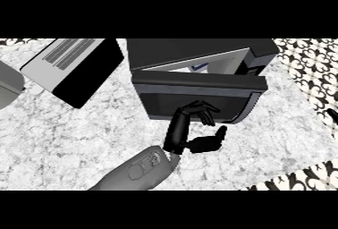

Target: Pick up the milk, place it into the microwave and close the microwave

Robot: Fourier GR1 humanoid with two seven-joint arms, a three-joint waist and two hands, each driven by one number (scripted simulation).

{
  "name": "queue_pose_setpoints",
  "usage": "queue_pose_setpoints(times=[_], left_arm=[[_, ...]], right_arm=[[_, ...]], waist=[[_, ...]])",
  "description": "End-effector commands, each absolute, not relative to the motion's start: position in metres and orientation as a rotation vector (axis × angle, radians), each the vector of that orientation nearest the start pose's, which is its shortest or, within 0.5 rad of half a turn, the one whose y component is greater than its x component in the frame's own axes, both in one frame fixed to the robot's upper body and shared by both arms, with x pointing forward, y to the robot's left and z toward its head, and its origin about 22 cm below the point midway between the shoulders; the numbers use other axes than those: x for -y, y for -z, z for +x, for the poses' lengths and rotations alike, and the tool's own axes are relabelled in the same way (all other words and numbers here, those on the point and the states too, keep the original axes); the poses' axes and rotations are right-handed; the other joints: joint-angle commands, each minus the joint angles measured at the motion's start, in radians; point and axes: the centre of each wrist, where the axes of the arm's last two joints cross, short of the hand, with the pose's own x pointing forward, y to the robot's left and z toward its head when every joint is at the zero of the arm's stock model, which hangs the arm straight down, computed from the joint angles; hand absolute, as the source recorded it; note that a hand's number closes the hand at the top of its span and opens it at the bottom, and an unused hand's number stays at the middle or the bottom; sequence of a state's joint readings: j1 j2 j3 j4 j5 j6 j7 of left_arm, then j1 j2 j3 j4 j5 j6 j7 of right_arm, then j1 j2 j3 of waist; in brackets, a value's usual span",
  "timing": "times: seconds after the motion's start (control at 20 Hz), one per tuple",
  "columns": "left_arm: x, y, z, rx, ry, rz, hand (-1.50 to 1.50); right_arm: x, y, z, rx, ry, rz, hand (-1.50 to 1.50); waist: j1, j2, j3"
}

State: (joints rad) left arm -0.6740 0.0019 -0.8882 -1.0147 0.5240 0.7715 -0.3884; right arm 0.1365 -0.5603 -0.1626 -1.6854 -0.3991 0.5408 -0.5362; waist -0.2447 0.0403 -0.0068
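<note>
One hand [187, 134] showing | fingers [201, 111] half-curled, grasping nothing — touching microwave door [198, 89] just ahead | I can't spot milk inside.

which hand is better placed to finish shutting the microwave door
The left hand: it is the only hand in the head view, its fingers curled against the front of the microwave door, which is swung nearly across the microwave. The right hand is out of view.
</note>
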Motion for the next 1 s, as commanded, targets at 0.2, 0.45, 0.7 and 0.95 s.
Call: queue_pose_setpoints(times=[0.2,0.45,0.7,0.95], left_arm=[[-0.004,-0.024,0.312,1.783,0.155,0.001,-1.50],[-0.003,-0.042,0.324,1.804,0.035,0.012,-1.50],[-0.005,-0.039,0.325,1.788,-0.009,0.024,-1.50],[-0.007,-0.036,0.328,1.784,-0.016,0.032,-1.50]], right_arm=[[0.406,-0.156,0.223,2.243,-0.687,0.018,1.50],[0.410,-0.173,0.228,2.259,-0.762,-0.069,1.50],[0.413,-0.186,0.231,2.279,-0.791,-0.137,1.50],[0.413,-0.190,0.235,2.278,-0.813,-0.147,1.50]], waist=[[-0.052,0.007,0.000],[-0.053,0.030,0.000],[-0.047,0.038,0.001],[-0.043,0.048,0.002]])
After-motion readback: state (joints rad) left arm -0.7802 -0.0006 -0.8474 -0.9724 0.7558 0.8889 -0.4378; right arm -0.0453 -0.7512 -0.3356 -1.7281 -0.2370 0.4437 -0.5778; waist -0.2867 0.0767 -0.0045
